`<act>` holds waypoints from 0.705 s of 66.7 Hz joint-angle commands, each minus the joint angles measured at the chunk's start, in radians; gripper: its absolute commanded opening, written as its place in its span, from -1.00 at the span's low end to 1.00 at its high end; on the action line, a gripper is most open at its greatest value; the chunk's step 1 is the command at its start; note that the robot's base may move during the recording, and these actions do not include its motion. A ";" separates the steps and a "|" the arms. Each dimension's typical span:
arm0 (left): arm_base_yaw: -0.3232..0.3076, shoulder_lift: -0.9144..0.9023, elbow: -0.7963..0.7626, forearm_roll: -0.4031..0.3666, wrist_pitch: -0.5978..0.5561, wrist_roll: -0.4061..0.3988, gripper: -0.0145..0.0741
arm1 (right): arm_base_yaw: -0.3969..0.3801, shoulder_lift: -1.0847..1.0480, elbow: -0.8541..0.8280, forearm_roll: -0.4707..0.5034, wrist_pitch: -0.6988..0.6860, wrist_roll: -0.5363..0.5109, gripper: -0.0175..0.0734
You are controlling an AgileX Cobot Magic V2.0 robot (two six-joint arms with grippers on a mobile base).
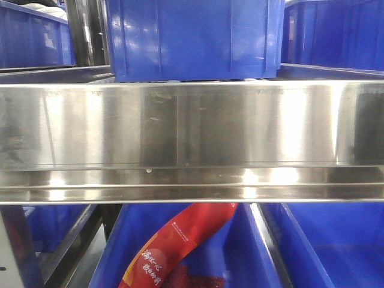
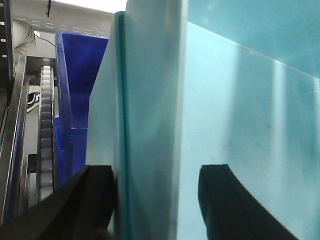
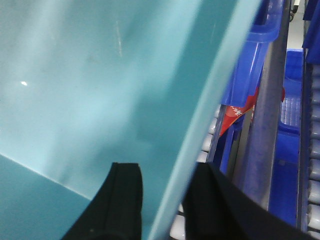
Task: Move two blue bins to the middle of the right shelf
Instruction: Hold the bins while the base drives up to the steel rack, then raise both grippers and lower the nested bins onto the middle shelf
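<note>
A blue bin (image 1: pixel 192 36) sits centred on the upper shelf, just behind its wide shiny steel front rail (image 1: pixel 192 126). Neither gripper shows in the front view. In the left wrist view the bin's side wall (image 2: pixel 150 100) looks washed-out teal. My left gripper (image 2: pixel 157 170) straddles that wall: the outer finger (image 2: pixel 95 200) touches it, and a slim gap stays before the inner finger (image 2: pixel 220 200). In the right wrist view my right gripper (image 3: pixel 165 170) is shut on the opposite rim (image 3: pixel 200 100) of the same bin, one finger inside and one outside.
More blue bins flank the centre one on the shelf at the left (image 1: pixel 30 36) and right (image 1: pixel 336 30). Below the rail, a lower bin (image 1: pixel 252 252) holds a red package (image 1: pixel 174 246). Another blue bin (image 2: pixel 75 75) and a roller track (image 2: pixel 46 125) lie beside my left gripper.
</note>
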 commanded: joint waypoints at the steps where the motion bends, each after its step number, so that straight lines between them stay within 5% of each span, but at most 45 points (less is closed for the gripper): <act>1: -0.004 -0.012 -0.014 -0.025 -0.069 0.025 -0.92 | 0.006 -0.020 -0.016 0.060 -0.074 -0.055 -0.95; 19: -0.004 -0.012 -0.014 -0.062 -0.001 0.025 -0.92 | 0.006 -0.020 -0.016 0.089 -0.044 -0.055 -0.95; 34: -0.004 0.008 -0.014 -0.062 0.309 0.051 -0.92 | 0.006 -0.020 -0.016 0.056 0.108 -0.055 -0.95; 47: -0.004 0.062 -0.012 -0.051 0.441 0.051 -0.92 | 0.006 -0.020 0.040 0.027 0.108 -0.055 -0.95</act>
